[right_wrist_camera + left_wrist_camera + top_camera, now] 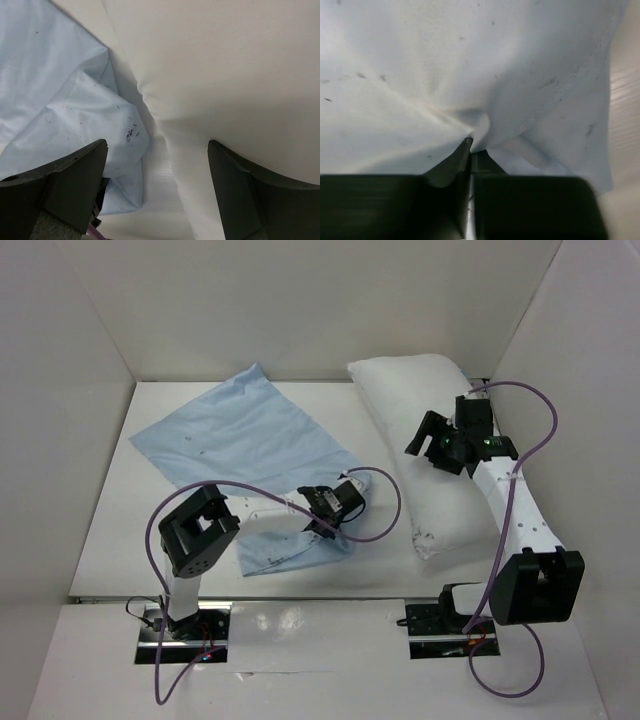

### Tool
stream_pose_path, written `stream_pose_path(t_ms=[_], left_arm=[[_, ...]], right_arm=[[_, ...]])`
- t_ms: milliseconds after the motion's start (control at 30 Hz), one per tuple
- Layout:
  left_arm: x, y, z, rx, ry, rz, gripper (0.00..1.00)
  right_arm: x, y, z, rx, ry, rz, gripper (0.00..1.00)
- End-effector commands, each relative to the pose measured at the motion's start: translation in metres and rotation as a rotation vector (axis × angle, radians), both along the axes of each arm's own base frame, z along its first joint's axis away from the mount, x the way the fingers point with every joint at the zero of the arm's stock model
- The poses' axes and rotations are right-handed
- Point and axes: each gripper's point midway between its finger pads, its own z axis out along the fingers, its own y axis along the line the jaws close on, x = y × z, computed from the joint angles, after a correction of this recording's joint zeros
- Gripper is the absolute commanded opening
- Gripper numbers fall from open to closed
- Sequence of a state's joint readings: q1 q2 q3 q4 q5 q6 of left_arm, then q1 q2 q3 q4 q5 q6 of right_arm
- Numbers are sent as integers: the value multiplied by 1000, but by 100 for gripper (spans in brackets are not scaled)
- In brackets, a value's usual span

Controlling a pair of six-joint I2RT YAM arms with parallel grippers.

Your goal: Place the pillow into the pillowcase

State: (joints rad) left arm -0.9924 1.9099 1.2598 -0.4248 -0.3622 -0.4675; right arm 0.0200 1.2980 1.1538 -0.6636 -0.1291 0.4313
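The light blue pillowcase (240,440) lies spread on the table's left half, with a folded part near the front. My left gripper (322,508) is shut on a fold of the pillowcase (480,75) near its right edge; its jaws pinch the cloth at the gripper's tip (469,142). The white pillow (425,440) lies on the right, running from the back wall toward the front. My right gripper (428,444) is open and empty above the pillow's left edge. In the right wrist view the pillow (225,65) fills the right and the pillowcase (60,100) the left.
White walls enclose the table at the back and both sides. A purple cable (385,502) loops from the left arm over the table between pillowcase and pillow. The arm bases (185,625) sit at the near edge.
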Motion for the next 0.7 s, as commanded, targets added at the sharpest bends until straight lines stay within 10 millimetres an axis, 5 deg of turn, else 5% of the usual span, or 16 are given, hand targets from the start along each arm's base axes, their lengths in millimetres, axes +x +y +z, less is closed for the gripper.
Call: stream_pose_path(t_ms=[0,67,233,333,500,567,633,667], left_arm=[[13,10,24,-12,-41,60,7],[12,14,30,-8,-22,77,0],[20,16,71,-117,40,63,0],[25,18,100,-204,121,44,0],[72,35,168,-349,157,86,0],[90,40,177,-403,173,109,0],[106,44,195,-452,148,130,0],[116,50,198,-491,161,168,0]], right_arm=[[4,-7,10,-29,-38,7,89],[7,-7,10,-29,-37,7,89],[14,-6,21,-45,-60,40,89],[27,-7,46,-112,-108,33,92],[66,-4,76,-289,-165,-52,99],[87,-12,56,-363,-113,-101,99],[109,-12,60,-391,-124,-126,99],[120,-7,34,-430,-66,-109,99]])
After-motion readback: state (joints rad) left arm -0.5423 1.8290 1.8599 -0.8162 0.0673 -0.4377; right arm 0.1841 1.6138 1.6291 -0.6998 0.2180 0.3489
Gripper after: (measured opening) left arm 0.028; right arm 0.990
